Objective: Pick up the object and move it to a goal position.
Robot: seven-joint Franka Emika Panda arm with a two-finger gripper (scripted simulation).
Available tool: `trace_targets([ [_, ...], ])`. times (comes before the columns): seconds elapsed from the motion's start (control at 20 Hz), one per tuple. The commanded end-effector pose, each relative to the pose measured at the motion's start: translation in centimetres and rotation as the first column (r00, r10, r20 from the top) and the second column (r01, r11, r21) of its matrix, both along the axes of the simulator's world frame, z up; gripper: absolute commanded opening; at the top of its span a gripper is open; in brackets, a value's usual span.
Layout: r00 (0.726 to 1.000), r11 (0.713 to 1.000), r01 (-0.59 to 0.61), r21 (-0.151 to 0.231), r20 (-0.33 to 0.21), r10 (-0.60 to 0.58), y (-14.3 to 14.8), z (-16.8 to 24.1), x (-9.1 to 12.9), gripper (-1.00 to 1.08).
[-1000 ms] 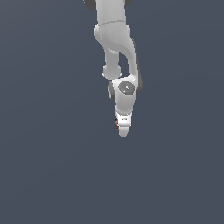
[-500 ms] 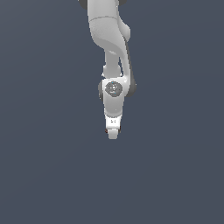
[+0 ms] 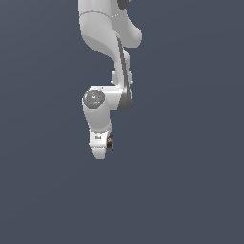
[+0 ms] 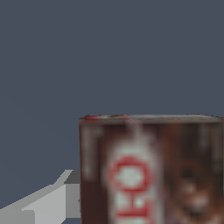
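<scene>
Holding the object [image 3: 110, 142] looks like the current state: in the exterior view a tiny dark red/brown box is sitting tight against the white gripper [image 3: 101, 151], lower centre of the frame, on the gripper's right-hand side as pictured. Arm [image 3: 107, 43] is coming down from the top centre of the frame, wrist bending toward centre-left.

Wrist view: object [image 4: 151, 170] is filling the lower right of the frame, v. close to the cam, brown face w/ pale panel and red printed marks, top edge level. One grey finger [image 4: 48, 201] is showing at the lower left, touching or just beside the box's left edge; other finger isn't visible, prob. hidden behind the box or out of frame.

Fingers: judging them clenched on the object, since the box is sitting right at the gripper w/ nothing else visibly supporting it. Contact pads themselves aren't visible, so this is an inference.

Bench: can't make out any bench or surface, bg is flat dark grey-blue in both views, so can't confirm height off anything.

Progress: pick-up part appears done, obj in hand. Remaining: carrying to goal position. No goal marker is showing in either view, so can't say how near the goal is or how much travel is left. Release may or may not be needed, task doesn't say.
</scene>
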State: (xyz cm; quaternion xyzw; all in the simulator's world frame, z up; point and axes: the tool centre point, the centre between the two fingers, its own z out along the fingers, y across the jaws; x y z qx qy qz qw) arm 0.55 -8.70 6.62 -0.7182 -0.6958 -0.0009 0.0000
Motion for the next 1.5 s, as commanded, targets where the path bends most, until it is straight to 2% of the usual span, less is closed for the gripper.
trace_targets([
  [0.0, 1.0, 1.0, -0.001, 0.001, 0.0, 0.001, -2.4, 0.8, 1.2, -1.0],
  [0.35, 1.0, 1.0, -0.001, 0.0, -0.001, 0.001, -7.9, 2.5, 4.1, -1.0],
  [0.65, 1.0, 1.0, -0.001, 0.0, -0.001, 0.001, -11.2, 3.6, 5.9, -1.0],
  [1.05, 1.0, 1.0, 0.0, -0.001, -0.001, 0.0, -13.4, 4.3, 7.2, -1.0],
  [1.45, 1.0, 1.0, 0.0, -0.001, -0.001, 0.0, -13.8, 4.4, 7.5, -1.0],
])
